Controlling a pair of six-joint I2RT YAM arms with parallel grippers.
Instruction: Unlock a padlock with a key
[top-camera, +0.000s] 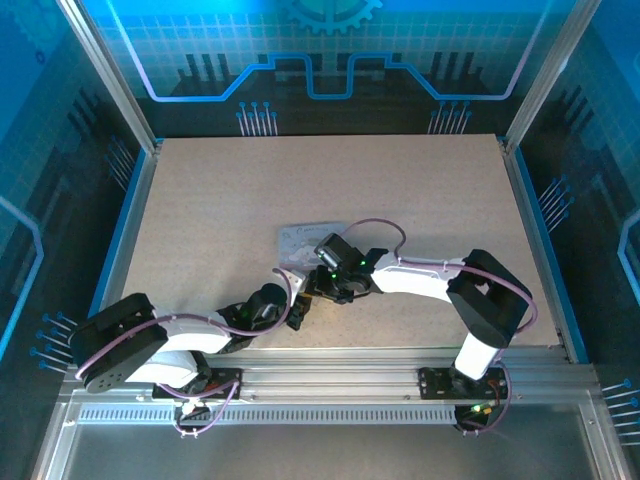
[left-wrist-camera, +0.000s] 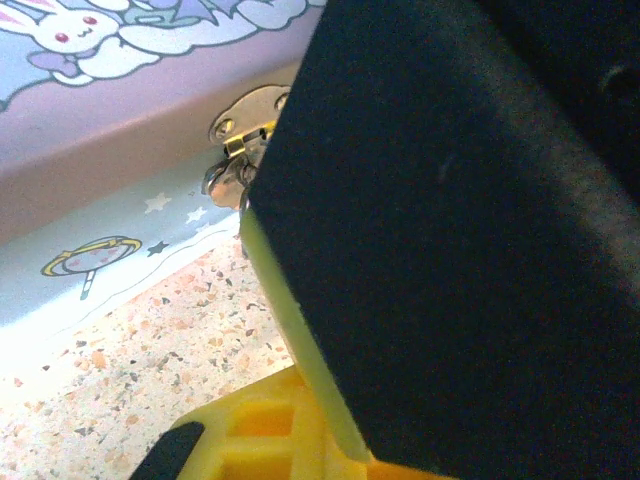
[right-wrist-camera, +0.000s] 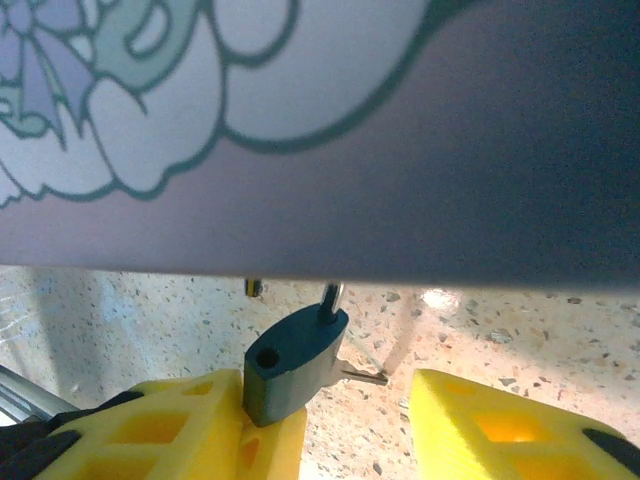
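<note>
Two yellow fingers of the right claw (right-wrist-camera: 335, 425) stand apart around the padlock (right-wrist-camera: 295, 365), hanging low centre in the right wrist view beneath the tin (right-wrist-camera: 400, 150), so closing could swing it off what looks like the key (right-wrist-camera: 366, 377) just beside it; the state of the left claw (top-camera: 297, 317) I cannot tell.

A speckled beige table (top-camera: 250, 200) sits inside blue-lit walls (top-camera: 330, 50) printed with circuit lines. Aluminium posts (top-camera: 105, 75) stand at the corners, and a ribbed rail (top-camera: 330, 385) runs along the near edge.
</note>
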